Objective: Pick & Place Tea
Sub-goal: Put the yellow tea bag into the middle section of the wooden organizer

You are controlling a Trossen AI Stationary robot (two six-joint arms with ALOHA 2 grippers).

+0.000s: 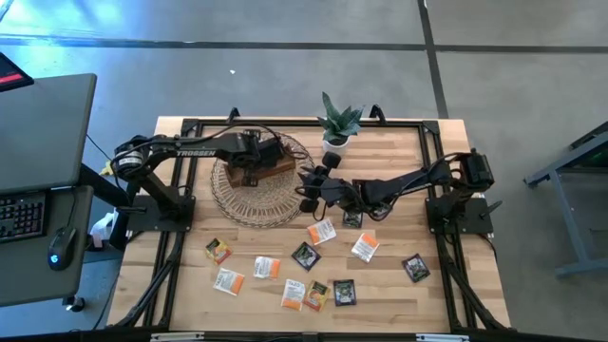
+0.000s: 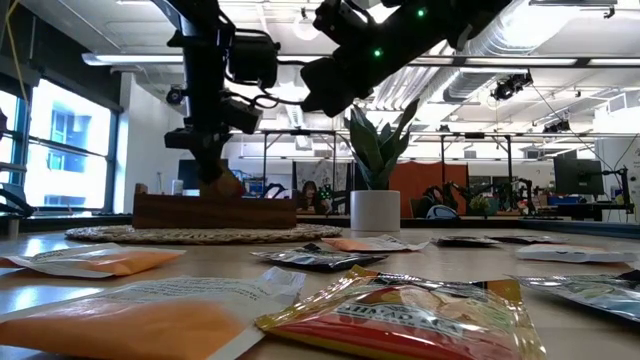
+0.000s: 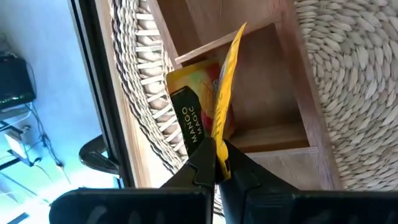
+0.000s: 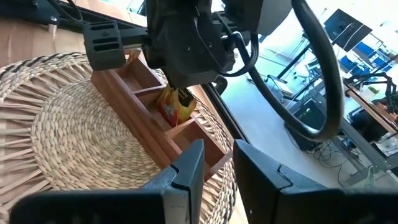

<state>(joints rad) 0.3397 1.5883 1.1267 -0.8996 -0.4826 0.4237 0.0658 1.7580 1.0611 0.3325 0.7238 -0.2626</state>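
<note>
Left wrist view: left gripper (image 3: 216, 163) clamped on sachet (image 3: 219, 93) edge, holding it upright to slot into tray (image 3: 292, 134) compartment. Right gripper (image 4: 217, 163) parted, empty, nearby.

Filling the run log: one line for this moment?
left hand: shut on mango tea sachet | over wooden tray | right hand: empty

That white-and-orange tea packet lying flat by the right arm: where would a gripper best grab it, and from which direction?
It lies flat on the table, so coming straight down from above seems best. I would pinch the white-and-orange sachet across one of its crimped edges, where the thin foil can lift between the fingers. The right gripper hangs nearest, its fingers apart; the left gripper is busy holding a yellow sachet in the wooden tray.
</note>
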